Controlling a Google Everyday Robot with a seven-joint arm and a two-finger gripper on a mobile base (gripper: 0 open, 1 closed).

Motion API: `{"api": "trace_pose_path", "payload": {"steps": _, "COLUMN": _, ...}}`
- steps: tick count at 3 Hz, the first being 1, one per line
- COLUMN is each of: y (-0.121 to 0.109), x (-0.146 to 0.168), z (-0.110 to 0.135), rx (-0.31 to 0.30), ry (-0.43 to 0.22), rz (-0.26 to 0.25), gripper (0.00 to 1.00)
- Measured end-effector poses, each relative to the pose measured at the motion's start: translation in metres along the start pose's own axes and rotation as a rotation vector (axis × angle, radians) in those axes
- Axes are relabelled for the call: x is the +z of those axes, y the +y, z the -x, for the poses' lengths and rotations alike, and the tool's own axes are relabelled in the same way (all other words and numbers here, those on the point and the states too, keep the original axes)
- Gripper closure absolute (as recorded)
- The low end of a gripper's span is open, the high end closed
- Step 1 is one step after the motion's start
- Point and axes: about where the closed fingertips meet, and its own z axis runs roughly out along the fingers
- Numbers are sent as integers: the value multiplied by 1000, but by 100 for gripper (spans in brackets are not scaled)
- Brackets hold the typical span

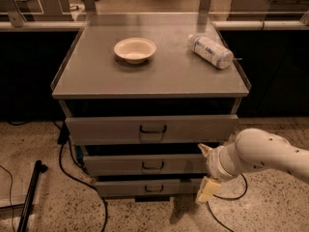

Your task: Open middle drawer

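Mid drawer (120,164) looks shut, 2nd of 3 fronts, w/ a small dark handle (152,166) at centre. Gripper (205,172) hangs at the drawer's right end, jaws wide, one finger above the front's level and one below. Prob. set at drawer height for the pull, but well off the handle; needs a shift left. Bowl (135,49) & bottle (211,51) lie on the desk (169,79), clear of the job.

End effector (205,172) beside unobstructed middle drawer (116,164)
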Motion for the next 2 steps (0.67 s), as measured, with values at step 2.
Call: {"api": "trace_pose_path", "payload": {"steps": 2, "y": 2, "x": 32, "z": 2, "rx": -12, "ry": -29, "rz": 45, "gripper": 0}}
